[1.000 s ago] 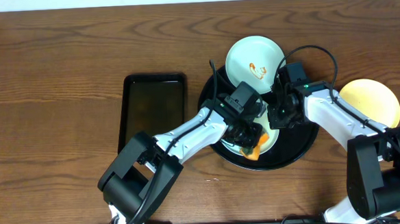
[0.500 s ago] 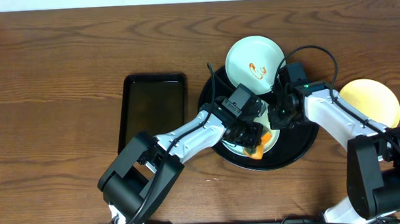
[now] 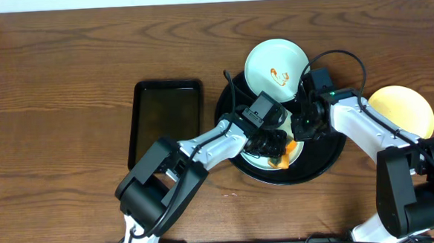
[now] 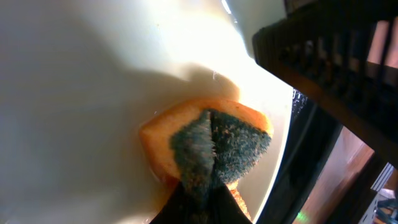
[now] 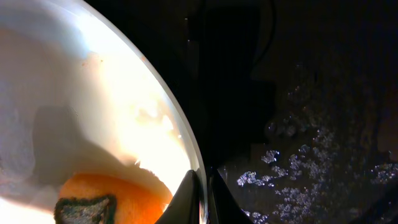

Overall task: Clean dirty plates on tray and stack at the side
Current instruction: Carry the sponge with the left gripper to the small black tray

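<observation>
Clenched on the orange green-faced sponge (image 4: 214,149), the left gripper (image 4: 200,198) had slid slightly across the pale mint-blue round plate (image 4: 81,93) pinched at its rim by the right gripper (image 5: 202,186), scrubbing seemingly unfinished.

Robot lab: two arms (image 3: 203,146), wooden table (image 3: 50,63)

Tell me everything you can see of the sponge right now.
The sponge has two layers: soft orange foam and a coarse dark green scouring pad. It looks squeezed, the pad creased down its middle where the left pincer is shut on it from the bottom of the wrist view. Its orange side presses against the pale plate, near that plate's rim, inside the round black tray. From overhead orange edges and a bit of the green pad show beneath the pincer. Nothing else visibly touches it.
</observation>
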Action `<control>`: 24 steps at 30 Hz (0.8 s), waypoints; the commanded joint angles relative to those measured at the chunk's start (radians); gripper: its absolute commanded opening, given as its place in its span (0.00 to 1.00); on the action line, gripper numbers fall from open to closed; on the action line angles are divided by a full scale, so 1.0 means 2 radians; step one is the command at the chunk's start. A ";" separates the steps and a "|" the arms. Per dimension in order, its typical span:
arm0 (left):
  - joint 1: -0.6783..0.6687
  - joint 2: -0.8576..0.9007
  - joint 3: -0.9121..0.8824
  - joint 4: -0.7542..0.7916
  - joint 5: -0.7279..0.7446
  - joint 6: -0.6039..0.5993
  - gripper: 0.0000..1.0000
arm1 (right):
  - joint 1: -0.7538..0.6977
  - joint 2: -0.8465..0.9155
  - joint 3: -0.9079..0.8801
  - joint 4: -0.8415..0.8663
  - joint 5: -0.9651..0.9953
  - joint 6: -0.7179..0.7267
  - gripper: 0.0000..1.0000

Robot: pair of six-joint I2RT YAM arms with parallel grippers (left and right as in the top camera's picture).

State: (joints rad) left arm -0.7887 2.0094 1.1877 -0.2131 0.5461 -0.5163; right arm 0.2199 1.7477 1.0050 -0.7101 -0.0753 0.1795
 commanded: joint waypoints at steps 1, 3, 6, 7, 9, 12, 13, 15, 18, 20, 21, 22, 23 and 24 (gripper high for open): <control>0.005 0.019 -0.003 -0.005 -0.039 -0.010 0.07 | -0.003 0.003 0.000 -0.003 0.011 0.004 0.03; 0.021 0.018 -0.002 -0.003 -0.052 -0.018 0.08 | -0.003 0.003 0.000 -0.004 0.011 0.004 0.01; 0.049 0.018 -0.002 -0.003 -0.056 -0.056 0.08 | -0.003 0.003 0.000 -0.005 0.011 0.004 0.01; 0.060 0.018 -0.002 -0.003 -0.056 -0.071 0.07 | -0.003 0.003 0.000 -0.006 0.011 0.004 0.01; 0.080 0.018 -0.002 -0.002 -0.045 -0.083 0.08 | -0.003 0.003 0.000 -0.007 0.011 0.004 0.01; 0.106 0.018 -0.002 0.011 0.009 -0.070 0.08 | -0.003 0.003 0.000 -0.006 0.011 0.004 0.01; 0.112 0.017 -0.002 0.013 0.028 -0.061 0.08 | -0.003 0.003 0.000 -0.006 0.011 0.004 0.01; 0.123 0.012 -0.002 0.014 0.065 -0.037 0.07 | -0.003 0.003 0.000 -0.006 0.011 0.004 0.01; 0.133 -0.005 -0.002 -0.006 0.107 0.006 0.08 | -0.003 0.003 0.000 -0.007 0.011 0.004 0.02; 0.137 -0.024 -0.002 -0.032 0.113 0.035 0.07 | -0.003 0.003 0.000 -0.006 0.011 0.004 0.04; 0.138 -0.034 -0.002 -0.045 0.112 0.051 0.07 | -0.003 0.003 0.000 -0.006 0.011 0.004 0.04; 0.139 -0.046 -0.002 -0.059 0.112 0.070 0.07 | -0.003 0.003 0.000 -0.006 0.011 0.004 0.05; 0.140 -0.057 -0.002 -0.070 0.109 0.084 0.07 | -0.003 0.003 0.000 -0.006 0.011 0.004 0.06; 0.140 -0.070 -0.002 -0.085 0.100 0.097 0.07 | -0.003 0.003 0.000 -0.006 0.011 0.004 0.09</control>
State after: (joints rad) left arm -0.5167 1.9800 1.1851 -0.3386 0.7147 -0.4698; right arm 0.2199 1.7477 1.0050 -0.7162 -0.0750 0.1799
